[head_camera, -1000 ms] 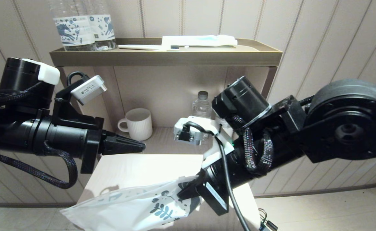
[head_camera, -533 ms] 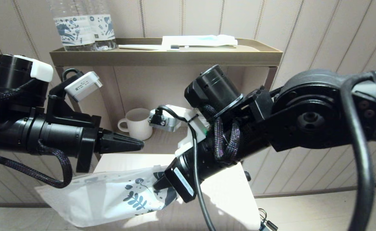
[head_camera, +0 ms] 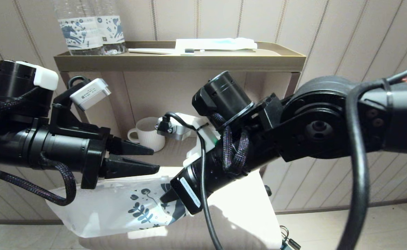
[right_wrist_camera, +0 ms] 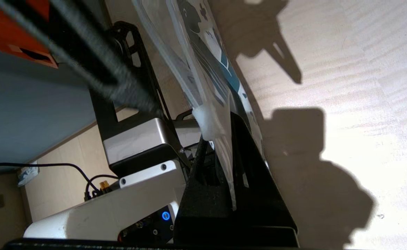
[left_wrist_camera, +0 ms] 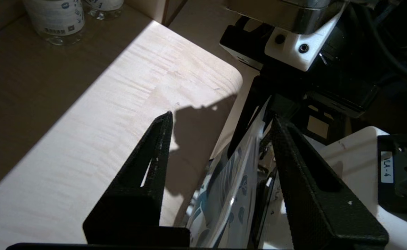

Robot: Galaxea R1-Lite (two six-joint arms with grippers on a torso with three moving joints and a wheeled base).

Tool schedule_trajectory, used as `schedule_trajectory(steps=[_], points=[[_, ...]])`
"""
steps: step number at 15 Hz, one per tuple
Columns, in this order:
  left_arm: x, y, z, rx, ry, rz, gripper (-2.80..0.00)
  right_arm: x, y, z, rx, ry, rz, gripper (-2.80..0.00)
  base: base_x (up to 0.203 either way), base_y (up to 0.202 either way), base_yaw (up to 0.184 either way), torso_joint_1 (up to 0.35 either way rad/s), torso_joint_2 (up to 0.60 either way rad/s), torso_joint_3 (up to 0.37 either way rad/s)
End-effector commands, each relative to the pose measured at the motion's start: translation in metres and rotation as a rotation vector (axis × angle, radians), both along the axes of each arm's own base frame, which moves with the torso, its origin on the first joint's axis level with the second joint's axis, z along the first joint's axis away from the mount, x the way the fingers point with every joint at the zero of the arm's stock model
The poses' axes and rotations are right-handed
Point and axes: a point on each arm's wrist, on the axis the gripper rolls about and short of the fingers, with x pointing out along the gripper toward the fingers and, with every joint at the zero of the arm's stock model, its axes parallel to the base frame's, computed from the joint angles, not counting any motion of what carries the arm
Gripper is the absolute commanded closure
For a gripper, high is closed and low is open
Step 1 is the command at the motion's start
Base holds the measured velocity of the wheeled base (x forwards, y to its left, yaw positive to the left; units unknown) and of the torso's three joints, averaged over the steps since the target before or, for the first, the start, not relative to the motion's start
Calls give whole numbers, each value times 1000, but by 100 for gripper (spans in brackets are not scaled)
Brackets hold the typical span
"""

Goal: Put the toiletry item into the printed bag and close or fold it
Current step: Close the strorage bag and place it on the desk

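Note:
My right gripper (head_camera: pixel 166 198) is shut on the leaf-printed end of the printed bag (head_camera: pixel 120 208). The bag hangs out to the left over the pale wooden table (head_camera: pixel 245 208). In the right wrist view the bag (right_wrist_camera: pixel 203 52) runs up from the pinched fingers (right_wrist_camera: pixel 245 146). My left gripper (head_camera: pixel 151 160) is open just above the bag. In the left wrist view the bag's edge (left_wrist_camera: pixel 231 194) stands between its spread fingers (left_wrist_camera: pixel 156 152), touching neither. A slim pale handle, possibly the toothbrush (head_camera: pixel 151 51), lies on the top tray; nothing shows inside the bag.
A shelf unit stands behind the table, with a tan tray top (head_camera: pixel 179 63). On the tray are two water bottles (head_camera: pixel 89 31), a white-and-light-blue packet (head_camera: pixel 217 43) and a toothbrush with dark bristles (head_camera: pixel 188 50). A white mug (head_camera: pixel 148 135) sits on the lower shelf.
My right arm has carried the bag leftward, under the left gripper. The left gripper, shut before, has opened around the bag's edge.

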Motion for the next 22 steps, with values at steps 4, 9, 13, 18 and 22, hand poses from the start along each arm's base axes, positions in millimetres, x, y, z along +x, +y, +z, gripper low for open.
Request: schedule_trajectory(steps=[4, 9, 13, 18, 22], points=[[2, -3, -9, -6, 32, -44, -280, 2, 3, 3, 19, 34, -21, 0, 0, 0, 0, 0, 0, 0], [2, -5, -16, -18, 18, -64, -280, 2, 2, 4, 23, 33, -21, 0, 0, 0, 0, 0, 0, 0], [3, -6, -19, -33, -21, -67, -280, 2, 4, 7, 32, 40, -28, 0, 0, 0, 0, 0, 0, 0], [4, -7, -20, -40, -28, -66, 0, 2, 4, 6, 32, 39, -27, 0, 0, 0, 0, 0, 0, 0], [4, -7, -19, -44, -30, -71, 0, 3, 5, 5, 29, 41, -27, 0, 0, 0, 0, 0, 0, 0]])
